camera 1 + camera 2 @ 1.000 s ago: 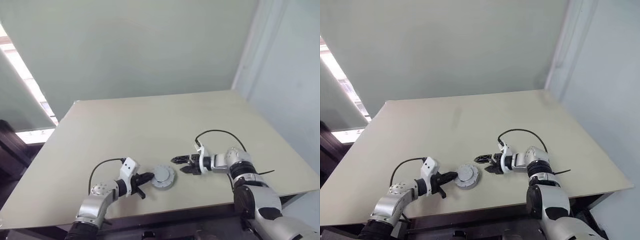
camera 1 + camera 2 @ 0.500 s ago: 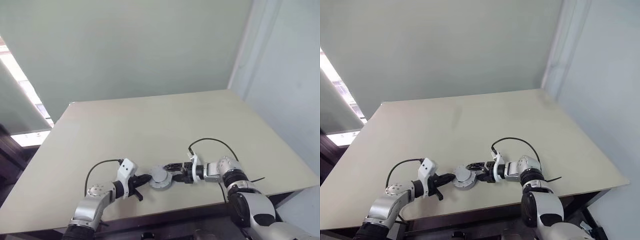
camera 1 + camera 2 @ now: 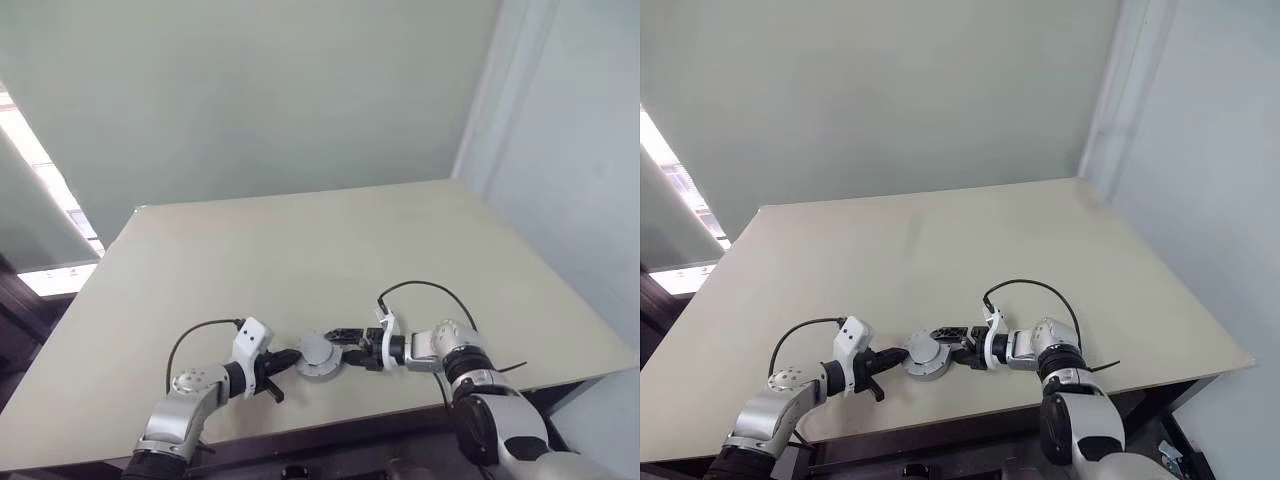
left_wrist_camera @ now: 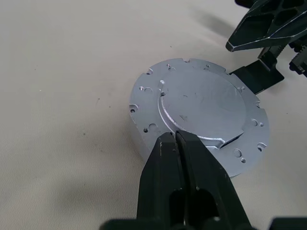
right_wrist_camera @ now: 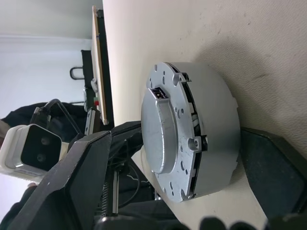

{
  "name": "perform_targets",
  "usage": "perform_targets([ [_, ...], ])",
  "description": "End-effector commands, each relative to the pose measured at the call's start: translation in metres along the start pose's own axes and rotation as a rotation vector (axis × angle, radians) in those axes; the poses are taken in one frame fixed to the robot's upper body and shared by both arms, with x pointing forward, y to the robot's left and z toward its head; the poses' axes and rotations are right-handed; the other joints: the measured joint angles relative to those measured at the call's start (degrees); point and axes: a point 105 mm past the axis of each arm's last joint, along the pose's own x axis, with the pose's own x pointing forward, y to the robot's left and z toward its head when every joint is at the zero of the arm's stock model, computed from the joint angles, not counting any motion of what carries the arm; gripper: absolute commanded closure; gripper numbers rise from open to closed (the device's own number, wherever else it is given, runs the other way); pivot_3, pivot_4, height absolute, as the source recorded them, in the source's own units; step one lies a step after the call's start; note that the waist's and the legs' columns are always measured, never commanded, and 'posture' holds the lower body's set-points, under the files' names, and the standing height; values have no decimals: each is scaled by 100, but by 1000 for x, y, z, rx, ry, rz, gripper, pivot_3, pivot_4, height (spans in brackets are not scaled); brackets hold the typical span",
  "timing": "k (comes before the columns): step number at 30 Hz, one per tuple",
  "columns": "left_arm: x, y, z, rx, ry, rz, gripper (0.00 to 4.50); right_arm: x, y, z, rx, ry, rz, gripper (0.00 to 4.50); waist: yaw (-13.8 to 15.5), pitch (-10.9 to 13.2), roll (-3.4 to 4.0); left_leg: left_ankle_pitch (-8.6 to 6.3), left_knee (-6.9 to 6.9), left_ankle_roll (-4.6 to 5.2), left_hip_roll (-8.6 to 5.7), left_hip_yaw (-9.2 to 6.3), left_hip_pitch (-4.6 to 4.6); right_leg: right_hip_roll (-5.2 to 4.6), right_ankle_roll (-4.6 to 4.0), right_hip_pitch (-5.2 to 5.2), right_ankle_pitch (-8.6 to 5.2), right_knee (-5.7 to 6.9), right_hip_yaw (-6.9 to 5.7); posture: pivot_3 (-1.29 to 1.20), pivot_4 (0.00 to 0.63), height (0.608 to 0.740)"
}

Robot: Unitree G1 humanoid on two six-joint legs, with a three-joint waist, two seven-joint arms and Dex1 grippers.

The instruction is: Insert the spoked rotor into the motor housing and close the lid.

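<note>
Your assembled motor housing (image 3: pixel 319 355), a closed silver drum with the lid (image 4: pixel 201 108) seated on top, sits on the table (image 3: pixel 300 250) near its front edge. Your left gripper (image 4: pixel 176 139) is pinched fully together, its tips resting against the drum's rim on the side nearer that arm. Your right gripper (image 3: pixel 345 350) reaches in from the opposite side with its fingers (image 5: pixel 81 167) spread wide, one on either side of the drum, not clamped on it.
</note>
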Motion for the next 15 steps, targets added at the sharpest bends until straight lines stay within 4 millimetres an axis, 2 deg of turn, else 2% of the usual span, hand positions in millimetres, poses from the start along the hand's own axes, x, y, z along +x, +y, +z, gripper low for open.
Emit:
perform_targets([
  [1,5,-8,0,7,10,-31,4500,18,17,-13,13,44,80,19,-13,0,0,0,0,0,1,0,0,0,0,0,0,0,0,0,0,740],
  [13,5,-8,1,7,9,-31,4500,23,20,-18,17,58,86,19,-22,0,0,0,-2,0,4,0,0,3,0,-2,0,0,0,0,0,740],
  [15,5,-8,1,6,9,-30,4500,22,18,-18,23,51,79,420,-20,0,0,0,-3,0,4,0,1,3,0,-2,0,0,0,0,0,740],
])
